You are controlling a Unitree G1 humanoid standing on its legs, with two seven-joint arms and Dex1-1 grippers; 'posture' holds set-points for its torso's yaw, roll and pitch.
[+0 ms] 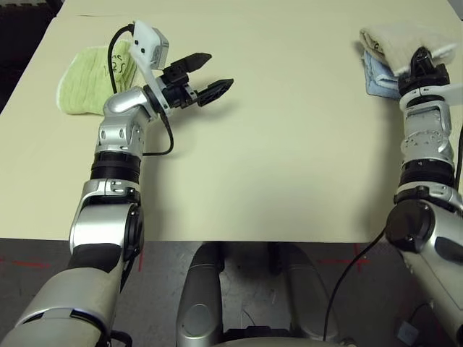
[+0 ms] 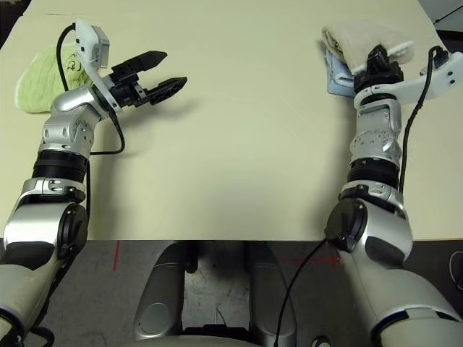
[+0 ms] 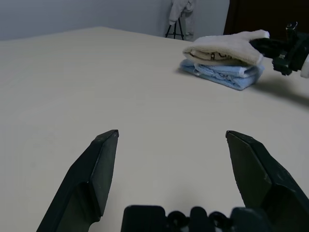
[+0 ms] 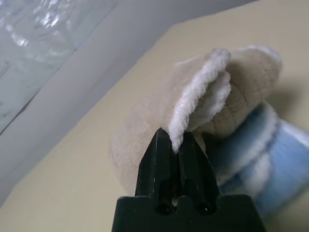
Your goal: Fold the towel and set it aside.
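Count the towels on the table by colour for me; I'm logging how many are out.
Beige towel, folded, on top of the blue one, its edge pinched by the right gripper: 1
Light blue towel, folded, under the beige: 1
Lime-green towel, behind the left arm: 1
Total: 3

Lab or test room: wide bare cream tabletop (image 1: 289, 144), red tape crosses (image 2: 116, 256) on grey floor, plain pale wall (image 3: 72, 14).

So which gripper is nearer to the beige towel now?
Right. The right gripper is shut on the beige towel edge, atop the blue towel. The left gripper hangs open across the table, near the green towel.
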